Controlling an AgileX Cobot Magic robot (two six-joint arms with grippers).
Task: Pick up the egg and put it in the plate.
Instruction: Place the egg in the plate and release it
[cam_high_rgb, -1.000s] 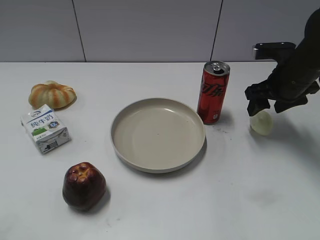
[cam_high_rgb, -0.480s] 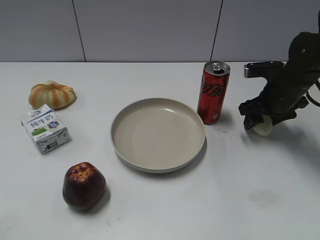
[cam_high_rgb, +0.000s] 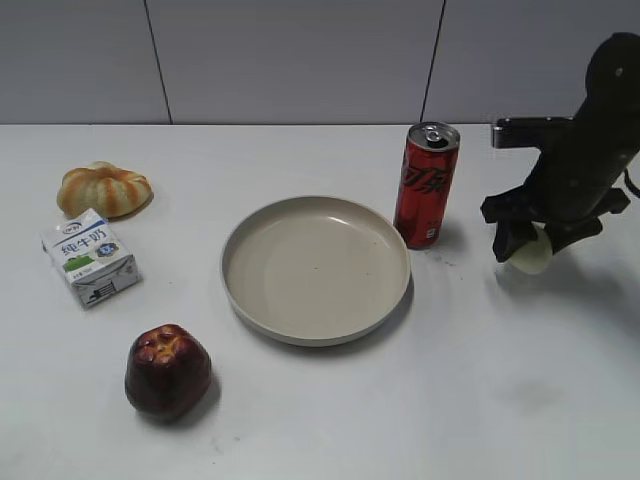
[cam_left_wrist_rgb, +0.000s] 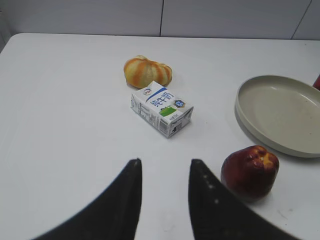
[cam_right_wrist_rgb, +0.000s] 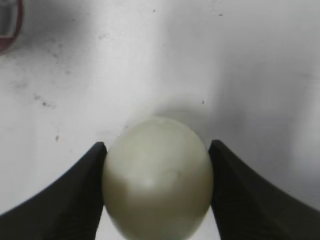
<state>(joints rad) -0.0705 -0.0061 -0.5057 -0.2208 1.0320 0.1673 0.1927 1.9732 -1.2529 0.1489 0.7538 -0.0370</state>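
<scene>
The pale cream egg (cam_high_rgb: 534, 255) sits between the jaws of my right gripper (cam_high_rgb: 532, 243), right of the red can and well right of the plate. In the right wrist view both jaws (cam_right_wrist_rgb: 157, 160) press the egg (cam_right_wrist_rgb: 157, 175) on its two sides, with its shadow on the table beneath. The beige plate (cam_high_rgb: 240, 245) lies in the middle of the table; its left part also shows in the left wrist view (cam_left_wrist_rgb: 245, 107). My left gripper (cam_left_wrist_rgb: 164, 167) is open and empty over bare table, left of the dark red apple.
A red can (cam_high_rgb: 426, 185) stands between plate and egg. A dark red apple (cam_high_rgb: 168, 370) lies at the front left, a milk carton (cam_high_rgb: 88, 257) and an orange-and-cream pumpkin-like item (cam_high_rgb: 104, 189) at the left.
My right gripper came down around the egg and closed on it; the egg now sits between its jaws. The left arm has not moved.
</scene>
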